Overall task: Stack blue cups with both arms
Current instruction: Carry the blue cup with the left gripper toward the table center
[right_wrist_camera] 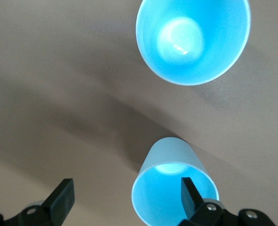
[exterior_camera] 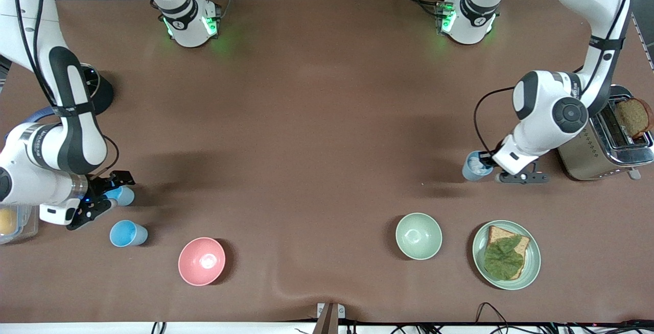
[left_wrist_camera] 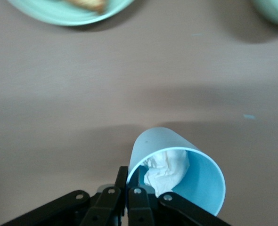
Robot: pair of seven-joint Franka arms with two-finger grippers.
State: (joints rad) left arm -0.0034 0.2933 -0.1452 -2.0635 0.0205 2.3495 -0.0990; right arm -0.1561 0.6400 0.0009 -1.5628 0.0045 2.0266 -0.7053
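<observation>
I see my left gripper [exterior_camera: 489,163] closed on the rim of the grey-blue cup [exterior_camera: 475,166] beside the toaster [exterior_camera: 605,142], while my right gripper [exterior_camera: 104,195] stands wide open around one bright blue cup [exterior_camera: 122,195], the other blue cup [exterior_camera: 127,234] upright nearby.

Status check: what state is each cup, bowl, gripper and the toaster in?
left gripper: shut on grey-blue cup's rim
grey-blue cup: gripped, white wad inside
right gripper: open, astride one cup's wall
straddled cup: upright, empty, unstacked
loose cup: upright, empty, unstacked
pink bowl: upright, empty
green bowl: upright, empty
toaster: bread sticking out
</observation>
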